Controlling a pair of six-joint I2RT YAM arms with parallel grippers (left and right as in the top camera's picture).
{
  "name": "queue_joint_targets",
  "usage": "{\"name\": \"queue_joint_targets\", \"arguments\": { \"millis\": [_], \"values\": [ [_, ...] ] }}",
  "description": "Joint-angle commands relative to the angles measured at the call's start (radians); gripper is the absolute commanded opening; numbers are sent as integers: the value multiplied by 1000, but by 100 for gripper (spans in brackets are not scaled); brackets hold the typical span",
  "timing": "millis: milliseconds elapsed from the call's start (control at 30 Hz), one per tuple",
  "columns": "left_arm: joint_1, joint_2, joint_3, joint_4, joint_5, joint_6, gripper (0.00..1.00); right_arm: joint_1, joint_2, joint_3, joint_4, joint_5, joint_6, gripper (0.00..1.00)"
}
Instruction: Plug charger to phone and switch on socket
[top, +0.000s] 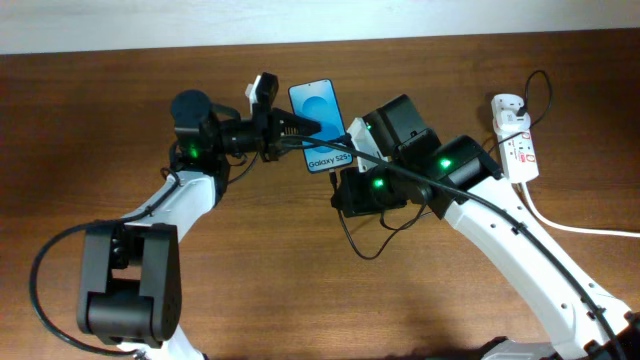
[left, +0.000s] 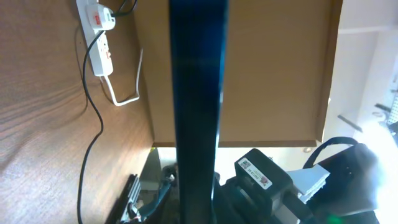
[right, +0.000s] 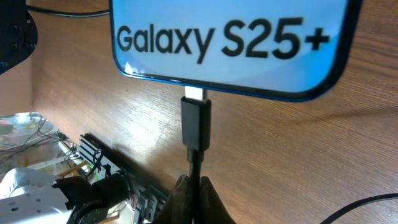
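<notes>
"Table (top: 100, 120) first: both arms meet over the middle of it. What is the left one doing?"

"The left gripper (top: 296, 127) is clamped on the side of the phone (top: 320, 118) and holds it clear of the wood, screen up. It should only keep that steady. If the phone tips, the plug goes in crooked."

"And the socket (top: 515, 140)?"

"Well apart, by the far right edge. Nobody is near its switch, so I'd say that step comes later."

"So the right arm has the job now?"

"Yes. The right gripper (right: 194, 196) is pressed together on the charger (right: 196, 165), pinching the thin black cable just behind the plug tip (right: 195, 121). The tip sits square against the middle of the phone's bottom edge."

"Is it seated?"

"Not fully, by my eye. A sliver of the silver tongue (right: 194, 94) shows between the black housing and the phone. I'd push straight along the plug's own line, gently, until that sliver is gone."

"Any worry?"

"The grip is on cable, not housing, so it may buckle. A short, straight push is best."
</notes>
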Motion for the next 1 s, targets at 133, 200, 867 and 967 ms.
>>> {"name": "queue_joint_targets", "arguments": {
  "millis": [133, 200, 867, 967],
  "values": [
    [-26, -5, 21, 10, 113, 84, 0, 5, 9, 0, 97, 21, 5, 4],
    [-26, -5, 21, 10, 127, 89, 0, 5, 9, 0, 94, 60, 5, 4],
    [22, -5, 21, 9, 35, 189, 0, 82, -121, 47, -83, 340, 1, 67],
    [108, -5, 21, 1, 0, 218, 0, 142, -92, 3, -72, 462, 2, 80]
  ]
}}
